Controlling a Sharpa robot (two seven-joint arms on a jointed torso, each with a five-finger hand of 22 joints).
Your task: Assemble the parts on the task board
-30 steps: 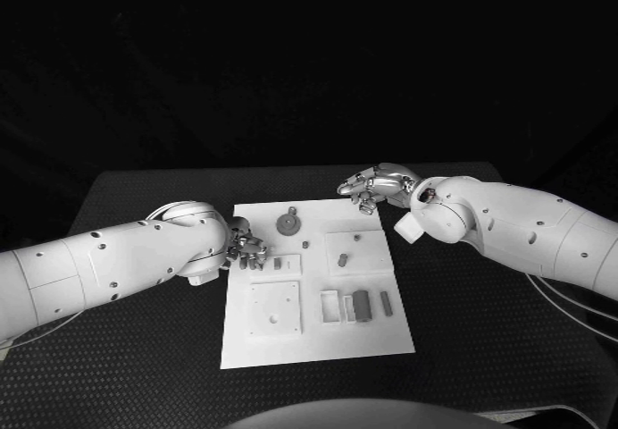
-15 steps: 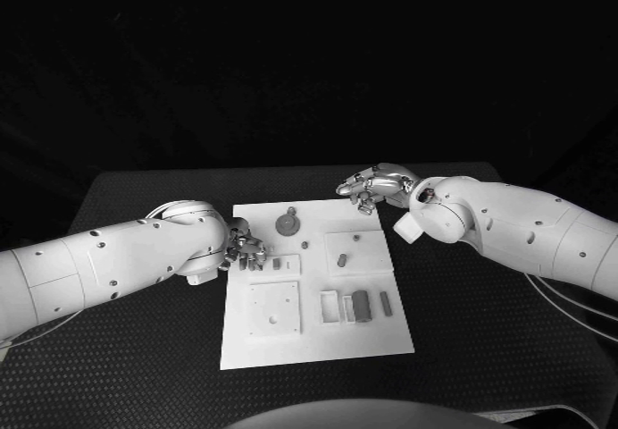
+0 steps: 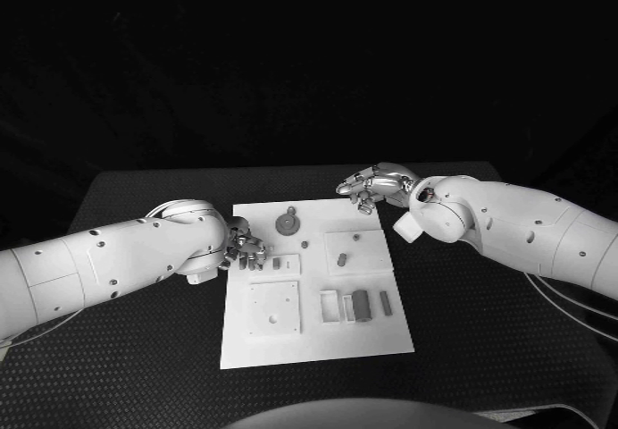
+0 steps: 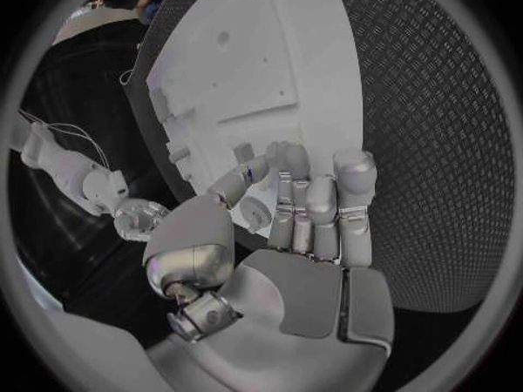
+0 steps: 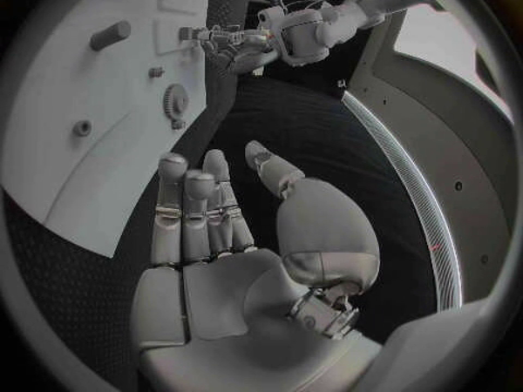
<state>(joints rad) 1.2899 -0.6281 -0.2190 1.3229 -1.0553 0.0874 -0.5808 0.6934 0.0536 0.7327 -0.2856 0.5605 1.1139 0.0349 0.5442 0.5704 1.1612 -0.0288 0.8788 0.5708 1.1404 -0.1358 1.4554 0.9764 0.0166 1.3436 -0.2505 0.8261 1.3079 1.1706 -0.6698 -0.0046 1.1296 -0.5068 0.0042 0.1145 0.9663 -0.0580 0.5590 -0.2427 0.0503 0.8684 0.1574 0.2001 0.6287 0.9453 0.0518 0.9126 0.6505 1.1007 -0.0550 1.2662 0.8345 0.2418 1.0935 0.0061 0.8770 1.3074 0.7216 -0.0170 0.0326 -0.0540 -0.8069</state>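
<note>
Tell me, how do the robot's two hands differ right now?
The left hand sits at the task board's left edge, its fingers curled around a small part. The right hand hovers at the board's far right corner, fingers apart and holding nothing. Both are silver, on white arms.

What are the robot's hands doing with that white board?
The robot is putting small parts together on the white task board. Its left hand is at the board's left edge, its fingers curled around a small part. Its right hand hovers at the board's far right corner, fingers apart and holding nothing. A gear-shaped part and several small blocks lie on the board.
</note>
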